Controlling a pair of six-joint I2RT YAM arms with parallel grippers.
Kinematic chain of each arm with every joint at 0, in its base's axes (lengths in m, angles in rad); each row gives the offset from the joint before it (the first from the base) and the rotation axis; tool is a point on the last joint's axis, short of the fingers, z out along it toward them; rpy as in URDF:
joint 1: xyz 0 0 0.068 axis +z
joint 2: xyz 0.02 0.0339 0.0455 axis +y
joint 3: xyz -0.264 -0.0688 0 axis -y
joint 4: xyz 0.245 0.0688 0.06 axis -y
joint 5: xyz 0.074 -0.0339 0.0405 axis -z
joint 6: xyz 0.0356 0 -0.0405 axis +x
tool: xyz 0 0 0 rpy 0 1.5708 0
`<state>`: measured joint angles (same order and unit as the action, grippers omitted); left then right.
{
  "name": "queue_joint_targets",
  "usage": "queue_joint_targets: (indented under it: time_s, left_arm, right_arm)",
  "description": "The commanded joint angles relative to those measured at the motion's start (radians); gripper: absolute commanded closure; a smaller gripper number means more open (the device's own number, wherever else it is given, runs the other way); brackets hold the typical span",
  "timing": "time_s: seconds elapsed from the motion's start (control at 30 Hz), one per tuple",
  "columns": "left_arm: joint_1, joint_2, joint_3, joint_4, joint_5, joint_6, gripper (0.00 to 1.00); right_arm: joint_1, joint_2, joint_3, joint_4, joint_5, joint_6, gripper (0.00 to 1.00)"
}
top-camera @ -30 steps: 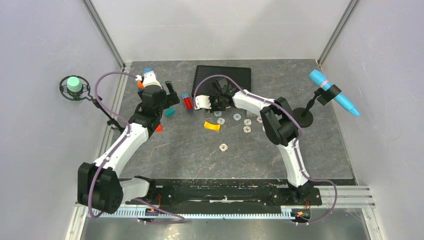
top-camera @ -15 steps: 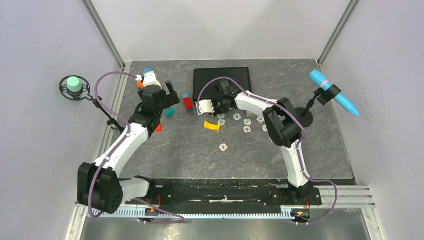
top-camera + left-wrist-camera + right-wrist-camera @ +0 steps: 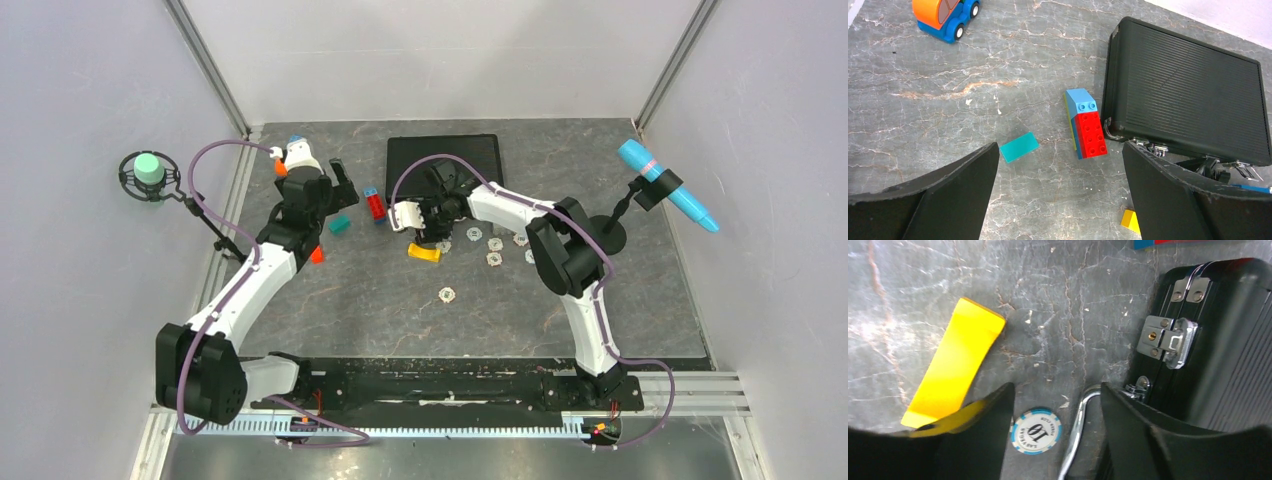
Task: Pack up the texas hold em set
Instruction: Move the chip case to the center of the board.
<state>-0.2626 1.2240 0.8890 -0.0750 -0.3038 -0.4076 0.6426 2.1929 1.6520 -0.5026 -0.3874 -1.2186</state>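
The texas hold em set's black case lies shut at the back of the table, its silver latch and handle facing the near side. Several pale-edged chips lie loose in front of it. My right gripper is open just in front of the case. A blue-and-white chip marked 10 lies on the table between its fingers, and the handle runs beside the right finger. My left gripper hangs wide open and empty left of the case.
A yellow block lies right beside the right gripper. A red and blue brick lies just off the case's left end, with a teal tile nearby. A toy car stands at the back left. A stand with a blue marker is on the right.
My right gripper has gone from shut to open and has slid a little toward the near side, away from the case. The left arm has hardly moved.
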Motion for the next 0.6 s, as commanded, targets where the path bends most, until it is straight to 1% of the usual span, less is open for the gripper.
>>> queue_joint_targets:
  time_s: [0.0, 0.03, 0.07, 0.1, 0.27, 0.37, 0.43, 0.5, 0.57]
  left_arm:
    - [0.008, 0.018, 0.053, -0.009, 0.009, -0.042, 0.0]
    - [0.008, 0.023, 0.06, -0.015, 0.009, -0.046, 0.0]
    - [0.009, 0.028, 0.066, -0.023, 0.008, -0.052, 0.0]
    - [0.01, 0.033, 0.073, -0.032, 0.009, -0.056, 0.0]
    - [0.014, 0.059, 0.138, -0.105, -0.017, -0.096, 0.0]
    - [0.027, 0.058, 0.179, -0.14, -0.055, -0.138, 0.0]
    - [0.041, 0.055, 0.195, -0.13, -0.048, -0.142, 0.0]
    - [0.05, 0.058, 0.214, -0.119, -0.038, -0.145, 0.0]
    - [0.056, 0.071, 0.244, -0.109, -0.009, -0.136, 0.0]
  right_arm:
    - [0.006, -0.061, -0.038, -0.071, -0.074, 0.05, 0.29]
    - [0.003, -0.083, -0.057, -0.046, -0.089, 0.07, 0.25]
    - [0.001, -0.103, -0.075, -0.023, -0.1, 0.09, 0.15]
    - [-0.003, -0.126, -0.096, 0.013, -0.114, 0.12, 0.03]
    - [-0.035, -0.266, -0.228, 0.256, -0.117, 0.338, 0.02]
    - [-0.06, -0.328, -0.275, 0.387, -0.052, 0.501, 0.02]
    - [-0.078, -0.354, -0.267, 0.424, -0.001, 0.605, 0.02]
    - [-0.103, -0.366, -0.232, 0.424, 0.041, 0.712, 0.02]
    - [-0.146, -0.369, -0.176, 0.403, 0.102, 0.86, 0.02]
